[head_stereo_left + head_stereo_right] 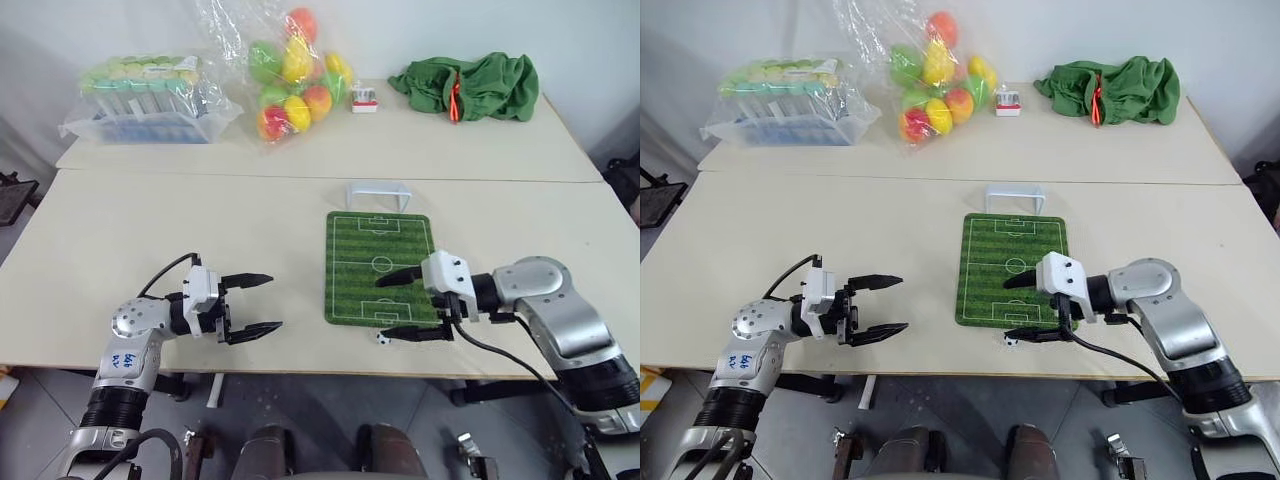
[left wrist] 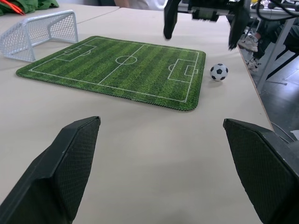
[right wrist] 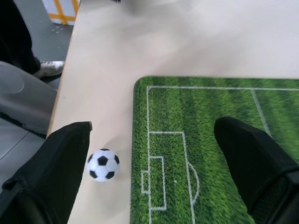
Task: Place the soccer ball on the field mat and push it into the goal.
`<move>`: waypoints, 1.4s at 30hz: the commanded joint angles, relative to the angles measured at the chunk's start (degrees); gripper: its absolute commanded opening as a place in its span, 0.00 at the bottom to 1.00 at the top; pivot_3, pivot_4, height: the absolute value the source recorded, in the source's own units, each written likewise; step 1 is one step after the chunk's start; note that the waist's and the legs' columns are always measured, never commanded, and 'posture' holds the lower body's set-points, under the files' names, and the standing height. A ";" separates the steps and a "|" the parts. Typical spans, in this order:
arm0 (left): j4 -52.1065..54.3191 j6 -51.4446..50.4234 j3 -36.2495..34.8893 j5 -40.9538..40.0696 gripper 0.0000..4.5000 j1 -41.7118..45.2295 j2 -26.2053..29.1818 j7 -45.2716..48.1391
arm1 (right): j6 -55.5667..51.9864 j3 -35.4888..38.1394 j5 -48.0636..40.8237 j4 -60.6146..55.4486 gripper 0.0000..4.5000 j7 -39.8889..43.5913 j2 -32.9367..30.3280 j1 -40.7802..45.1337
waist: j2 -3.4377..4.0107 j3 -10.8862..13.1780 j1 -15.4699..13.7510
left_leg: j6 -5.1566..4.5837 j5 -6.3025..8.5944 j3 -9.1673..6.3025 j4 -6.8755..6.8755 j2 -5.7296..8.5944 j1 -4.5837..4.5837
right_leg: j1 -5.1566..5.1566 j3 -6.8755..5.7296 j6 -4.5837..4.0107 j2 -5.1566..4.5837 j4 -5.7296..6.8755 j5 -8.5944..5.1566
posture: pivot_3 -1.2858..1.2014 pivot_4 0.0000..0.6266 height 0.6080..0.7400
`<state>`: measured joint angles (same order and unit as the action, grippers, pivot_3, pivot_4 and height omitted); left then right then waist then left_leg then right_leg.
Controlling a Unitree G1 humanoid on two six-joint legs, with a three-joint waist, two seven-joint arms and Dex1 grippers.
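Soccer ball (image 3: 103,164) on table beside field mat's (image 1: 379,265) near short edge.

This looks like a robot test room, perhaps a lab: two plain beige tables (image 1: 300,150) pushed together before a bare white wall, props along the far table's back edge — a bag of toy fruit (image 1: 295,75), a bagged tray (image 1: 150,100), a green cloth bundle (image 1: 470,85).
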<state>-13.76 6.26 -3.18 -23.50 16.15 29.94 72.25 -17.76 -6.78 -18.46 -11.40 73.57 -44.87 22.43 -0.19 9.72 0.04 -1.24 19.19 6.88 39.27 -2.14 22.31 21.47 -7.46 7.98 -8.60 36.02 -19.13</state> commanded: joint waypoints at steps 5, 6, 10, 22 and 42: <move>1.23 0.36 -0.46 -0.59 1.00 -0.59 0.78 0.69 | -9.07 5.47 -6.82 -16.86 0.65 -4.16 -4.24 -9.36 | -0.01 0.00 -0.04 | 0.00 0.00 -0.01 -0.01 0.01 0.00 | -0.01 0.01 0.00 -0.01 -0.02 0.00 | 0.52 0.24 1.00; 1.32 0.22 -0.42 -0.62 1.00 -0.72 0.73 0.67 | -9.92 5.53 -7.29 -18.17 0.59 -4.91 -4.35 -10.75 | -0.01 0.00 -0.06 | 0.00 0.00 -0.01 -0.01 0.01 0.00 | -0.01 0.01 0.00 -0.01 -0.03 0.00 | 0.52 0.24 1.00; 1.55 -0.01 -0.07 -0.58 1.00 -0.96 0.52 0.75 | -11.09 4.73 -7.49 -20.20 0.26 -6.08 -4.87 -13.30 | -0.02 0.01 0.06 | 0.00 0.00 0.00 -0.01 0.01 0.00 | -0.02 0.03 0.00 -0.01 -0.04 0.00 | 0.52 0.24 1.00; 1.48 -0.56 -0.43 -0.75 1.00 -0.67 1.24 1.46 | -7.84 -2.99 -4.07 -13.02 0.02 -6.52 -1.04 -14.04 | -0.05 0.00 0.03 | 0.00 0.00 0.01 -0.01 0.01 -0.02 | -0.02 0.02 0.00 0.00 -0.03 0.00 | 0.52 0.24 1.00; -1.40 0.97 -0.51 0.00 1.00 1.90 0.76 1.30 | 0.15 6.71 -0.04 8.34 0.02 -13.23 2.06 8.24 | -0.03 0.01 -0.05 | 0.00 0.00 -0.03 -0.06 0.01 0.02 | 0.01 -0.05 0.00 -0.01 -0.01 0.00 | 0.52 0.24 1.00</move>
<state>-14.79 6.32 -3.35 -23.47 17.46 30.55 73.41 -17.57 -2.14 -17.35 -2.18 60.66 -42.23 30.85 -0.22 9.73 -0.01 -1.24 19.19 6.86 39.20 -2.12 22.35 21.49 -7.52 7.98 -8.60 36.00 -19.13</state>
